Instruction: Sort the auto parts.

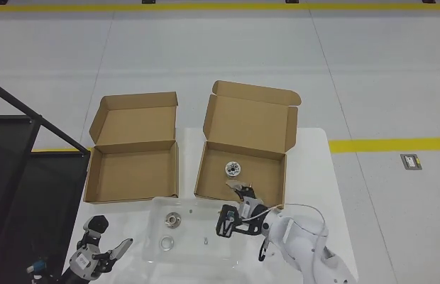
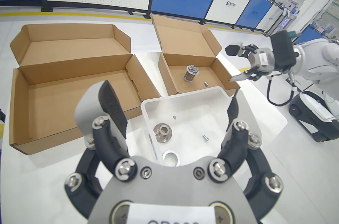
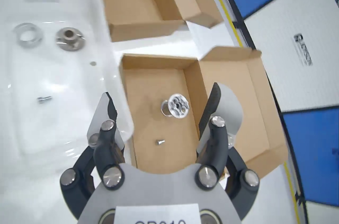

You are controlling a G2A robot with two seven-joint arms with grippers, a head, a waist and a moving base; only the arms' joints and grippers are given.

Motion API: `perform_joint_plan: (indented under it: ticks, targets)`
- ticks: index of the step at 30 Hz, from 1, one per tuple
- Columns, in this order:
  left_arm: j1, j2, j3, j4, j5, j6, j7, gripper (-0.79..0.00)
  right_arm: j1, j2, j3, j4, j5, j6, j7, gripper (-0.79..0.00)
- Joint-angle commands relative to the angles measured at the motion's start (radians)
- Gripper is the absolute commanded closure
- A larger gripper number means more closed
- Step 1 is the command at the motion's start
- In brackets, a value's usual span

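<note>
A clear white tray [image 1: 199, 266] at the table's front holds a flanged metal hub [image 1: 172, 219], a metal ring [image 1: 167, 243] and a small bolt [image 1: 206, 241]. The right cardboard box [image 1: 273, 186] contains a round cage-like metal part [image 3: 176, 107] and a small bolt [image 3: 159, 141]. My right gripper [image 3: 162, 96] hangs open above that box's front edge, beside the tray, with nothing in it. My left gripper [image 2: 169, 93] stands open at the table's front left corner, short of the tray [image 2: 185, 95], holding nothing. The left cardboard box [image 1: 131, 174] is bare inside.
Both boxes have their lids standing open toward the back. A black frame [image 1: 21, 177] stands just off the table's left side. Bare tabletop [image 1: 312, 177] lies to the right of the right box.
</note>
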Motion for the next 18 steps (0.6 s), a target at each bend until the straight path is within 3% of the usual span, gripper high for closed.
perform_joint_plan:
  ticks: [1,4,7,9,11,15,18]
  targets:
    - [0.0,0.0,0.0,0.0,0.0,0.0,0.0,-0.785,0.016,0.0,-0.057,0.001,-0.05,-0.061,0.002,-0.659]
    - [0.0,0.0,0.0,0.0,0.0,0.0,0.0,-0.785,0.054,-0.003,-0.124,0.029,-0.076,-0.146,0.01,-0.643]
    - [0.0,0.0,0.0,0.0,0.0,0.0,0.0,-0.785,0.098,-0.013,-0.175,0.077,-0.073,-0.187,0.038,-0.566]
    - [0.0,0.0,0.0,0.0,0.0,0.0,0.0,-0.785,0.125,-0.021,-0.195,0.115,-0.05,-0.205,0.051,-0.576]
    - [0.0,0.0,0.0,0.0,0.0,0.0,0.0,-0.785,0.153,-0.028,-0.215,0.155,-0.028,-0.229,0.058,-0.536]
    - [0.0,0.0,0.0,0.0,0.0,0.0,0.0,-0.785,0.213,-0.041,-0.25,0.242,0.018,-0.293,0.067,-0.548]
    - [0.0,0.0,0.0,0.0,0.0,0.0,0.0,-0.785,0.247,-0.053,-0.289,0.301,0.05,-0.293,0.097,-0.6]
